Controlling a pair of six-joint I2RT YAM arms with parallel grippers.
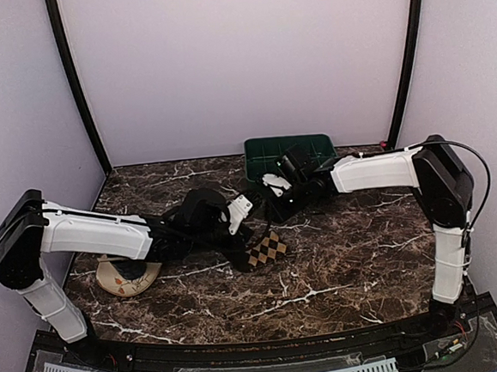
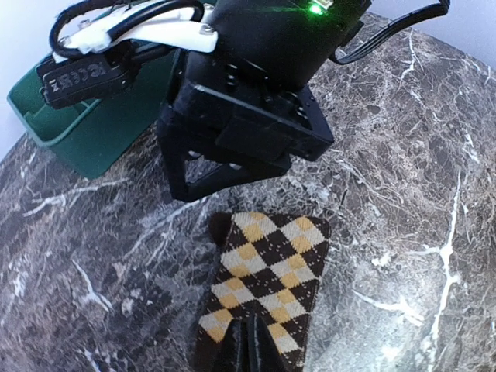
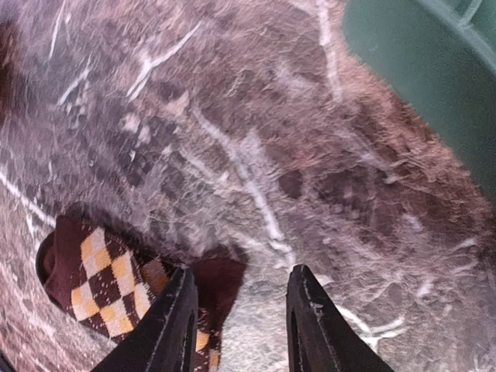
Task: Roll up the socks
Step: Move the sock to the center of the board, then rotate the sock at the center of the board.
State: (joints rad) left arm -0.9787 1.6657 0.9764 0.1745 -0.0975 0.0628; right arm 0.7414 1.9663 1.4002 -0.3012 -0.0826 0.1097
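One sock (image 1: pixel 268 249) visible, one green bin (image 1: pixel 289 148), one cream dish (image 1: pixel 123 282), two arms. All on the dark marble table (image 1: pixel 349 264).

Sock: brown, black and cream-yellow diamond check, dark brown ends. It lies flat at mid-table, in front of the bin and right of the dish, apart from both. Its far end looks folded or rounded over in the right wrist view.

Left arm (image 1: pixel 97 232) reaches from the left low across the table, over the dish, wrist angled down to the sock's left end. Left gripper (image 2: pixel 249 349): fingers closed together, tips above the near edge of the sock. Cannot tell if fabric is pinched between them.

Right arm (image 1: pixel 372 172) reaches in from the right past the front of the bin, wrist tipped down just behind the sock. Right gripper (image 3: pixel 243 271): jaws partly apart, bare marble in the gap, nothing held. One finger (image 3: pixel 182 325) overlaps the sock's dark brown end; the other is over bare table.
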